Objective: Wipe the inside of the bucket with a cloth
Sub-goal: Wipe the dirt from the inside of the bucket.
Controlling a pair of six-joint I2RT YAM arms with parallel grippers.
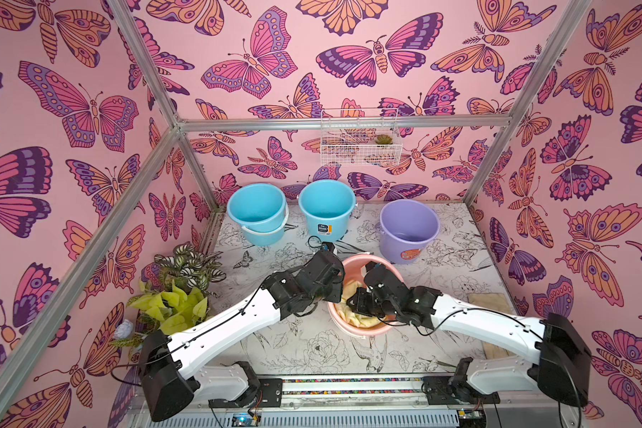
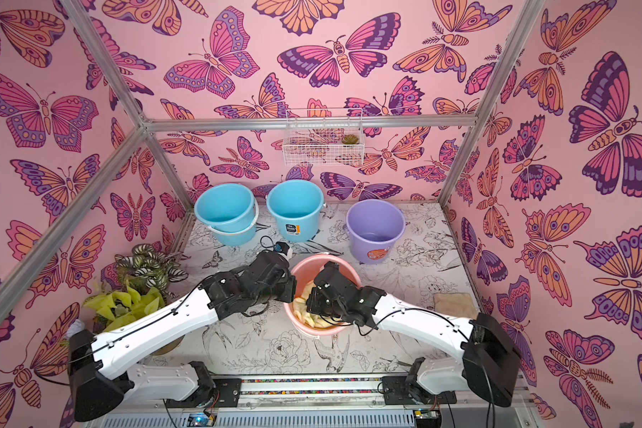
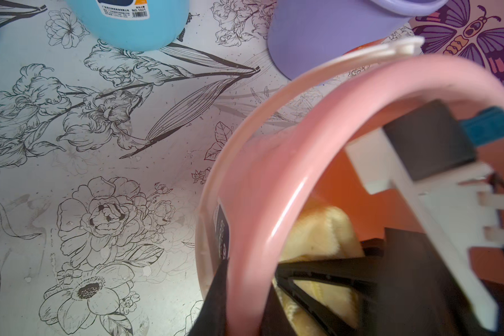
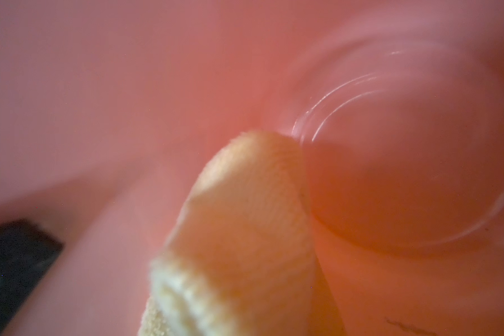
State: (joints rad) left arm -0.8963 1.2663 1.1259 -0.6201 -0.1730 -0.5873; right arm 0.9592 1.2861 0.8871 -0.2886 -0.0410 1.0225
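Yellow cloth (image 4: 239,232), pink bucket (image 4: 405,180) floor: right wrist

At the back of the table (image 1: 312,344), a left bucket (image 1: 264,237), a middle bucket (image 1: 323,222) and a right bucket (image 1: 404,248) are ranged in a row. The front bucket (image 1: 371,258) is set before them at centre, the cloth (image 1: 362,320) lying in it. Plants (image 1: 178,292) are placed at left, a mat (image 1: 488,302) at right; a basket (image 1: 360,152) is hung on the rear wall.

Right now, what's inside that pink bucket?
A pale-yellow cloth in the jaws of the right arm, touching the pink bucket wall. From above, that arm covers much of the floor.
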